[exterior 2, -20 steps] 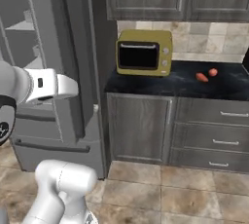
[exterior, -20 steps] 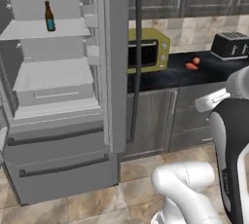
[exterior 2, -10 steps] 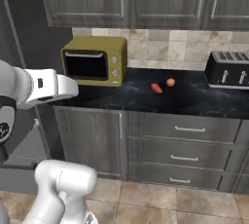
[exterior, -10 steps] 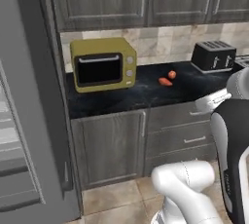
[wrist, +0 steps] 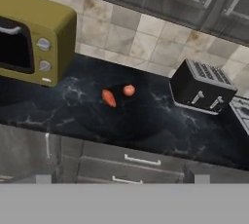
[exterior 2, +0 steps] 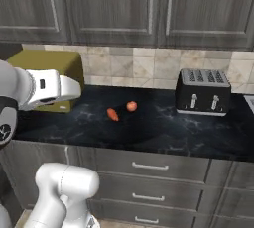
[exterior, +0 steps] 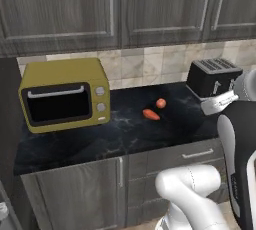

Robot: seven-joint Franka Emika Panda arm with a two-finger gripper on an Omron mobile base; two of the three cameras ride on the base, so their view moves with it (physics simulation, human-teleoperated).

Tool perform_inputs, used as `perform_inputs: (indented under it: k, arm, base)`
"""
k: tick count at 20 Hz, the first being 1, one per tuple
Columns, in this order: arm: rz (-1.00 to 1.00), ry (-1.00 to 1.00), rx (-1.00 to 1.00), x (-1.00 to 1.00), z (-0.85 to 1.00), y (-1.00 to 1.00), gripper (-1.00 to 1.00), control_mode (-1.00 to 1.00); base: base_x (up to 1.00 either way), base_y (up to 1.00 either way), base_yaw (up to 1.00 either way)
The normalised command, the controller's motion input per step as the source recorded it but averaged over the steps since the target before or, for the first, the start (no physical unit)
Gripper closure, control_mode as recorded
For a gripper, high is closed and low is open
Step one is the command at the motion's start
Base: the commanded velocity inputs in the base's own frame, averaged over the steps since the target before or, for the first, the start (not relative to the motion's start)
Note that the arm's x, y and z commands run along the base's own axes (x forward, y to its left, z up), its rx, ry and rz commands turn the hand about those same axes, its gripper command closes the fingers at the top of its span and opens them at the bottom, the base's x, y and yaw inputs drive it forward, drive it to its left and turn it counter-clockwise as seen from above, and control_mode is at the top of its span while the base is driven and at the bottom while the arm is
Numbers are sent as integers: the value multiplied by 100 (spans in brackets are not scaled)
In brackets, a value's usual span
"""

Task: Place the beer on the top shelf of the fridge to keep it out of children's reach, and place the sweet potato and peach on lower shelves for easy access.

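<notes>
The sweet potato (exterior: 151, 114) (exterior 2: 113, 115) (wrist: 109, 98), a small orange-red tuber, lies on the black counter (exterior: 125, 136) between a microwave and a toaster. The round peach (exterior: 161, 103) (exterior 2: 131, 106) (wrist: 129, 90) sits just behind it to the right, close beside it. In the hand view my gripper (wrist: 122, 180) is open, its two fingertips (wrist: 43, 179) set wide apart with nothing between them. It hangs well back from the counter's front edge, facing the produce. The beer and the fridge's shelves are out of view.
An olive-yellow microwave (exterior: 65, 96) (wrist: 29, 38) stands at the counter's left end. A black toaster (exterior: 212, 76) (exterior 2: 202, 92) (wrist: 202, 87) stands at the right. Dark wall cabinets (exterior 2: 149, 4) hang above, and grey drawers (exterior 2: 149, 167) sit below.
The base has driven right, so both base views have slid from the open fridge to the counter. The produce now sits mid-frame. The gripper has stayed open.
</notes>
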Motion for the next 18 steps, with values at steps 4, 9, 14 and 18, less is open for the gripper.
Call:
perform_inputs:
  k: [4,9,14,18]
  arm:
    - [0,0,0,0,0,0,-100,100]
    - [0,3,0,34,-34,0,-100,-100]
    - [0,8,0,48,-80,9,-100,-100]
    - [0,12,0,41,-86,13,-100,-100]
  base:
    - [79,-34,0]
    - [24,-2,0]
    - [0,0,0]
    - [0,0,0]
